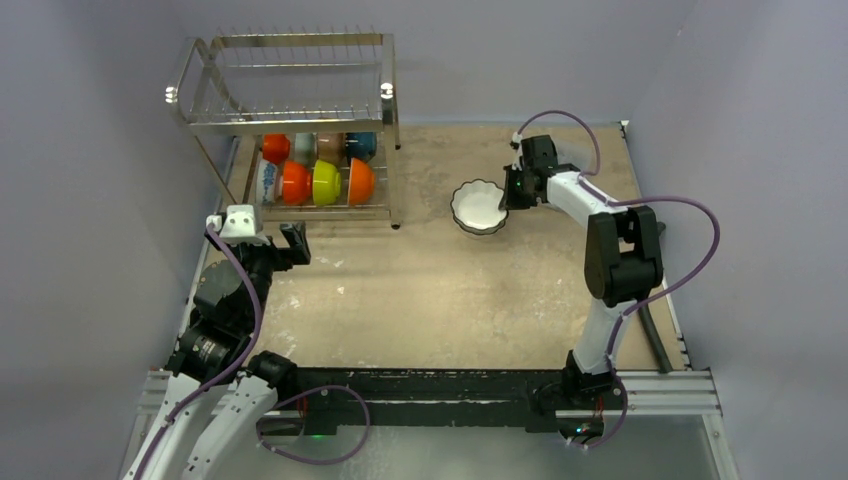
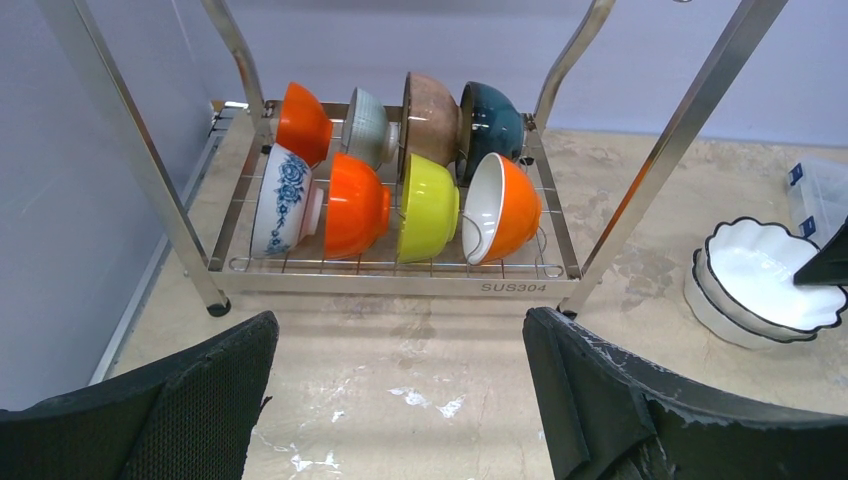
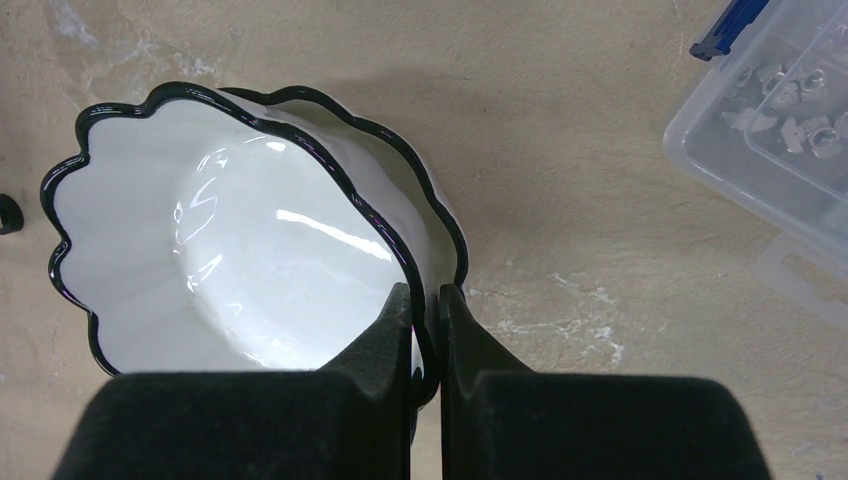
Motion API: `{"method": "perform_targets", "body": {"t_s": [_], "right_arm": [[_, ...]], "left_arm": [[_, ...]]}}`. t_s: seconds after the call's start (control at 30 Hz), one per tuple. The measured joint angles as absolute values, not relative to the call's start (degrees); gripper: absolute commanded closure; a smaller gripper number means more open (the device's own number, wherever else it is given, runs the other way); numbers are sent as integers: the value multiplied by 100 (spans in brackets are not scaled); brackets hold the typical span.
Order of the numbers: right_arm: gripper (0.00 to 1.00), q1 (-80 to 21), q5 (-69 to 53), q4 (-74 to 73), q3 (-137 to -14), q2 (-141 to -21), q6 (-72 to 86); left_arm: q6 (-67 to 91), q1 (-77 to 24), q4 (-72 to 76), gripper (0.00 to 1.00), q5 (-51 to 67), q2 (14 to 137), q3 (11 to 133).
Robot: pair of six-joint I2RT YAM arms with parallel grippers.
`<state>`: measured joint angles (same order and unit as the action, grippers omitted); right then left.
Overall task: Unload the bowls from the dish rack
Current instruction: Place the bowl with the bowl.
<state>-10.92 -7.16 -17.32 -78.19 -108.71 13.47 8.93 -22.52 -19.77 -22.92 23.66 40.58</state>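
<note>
Bowls (image 2: 428,207) stand on edge in the lower tier of the dish rack (image 2: 400,284). Our left gripper (image 2: 400,330) faces them, jaws spread wide. Our right gripper (image 3: 425,295) pinches the rim of a white scalloped bowl (image 3: 230,250), nested in a second white bowl (image 2: 715,312) on the table (image 2: 400,430).

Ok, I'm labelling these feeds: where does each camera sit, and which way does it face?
Top external: above, behind the bases, looking down at table; both arms show.
Left wrist: low, facing dish rack; open left gripper shows.
Right wrist: looks down on white bowls; right gripper pinches upper rim.
Shared: white bowls, in all.
</note>
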Motion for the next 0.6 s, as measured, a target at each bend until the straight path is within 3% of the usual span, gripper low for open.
{"method": "perform_targets", "body": {"t_s": [0.2,0.6], "right_arm": [[86,-1092,-705,-1769,-7874,-10899,1234],[69,-1092,-648,-1778,-7874,-10842,1210]], "left_arm": [[891,-2252,-1977,8,-2283,2366,4058],[891,-2252,-1977,8,-2272,2366,4058]]}}
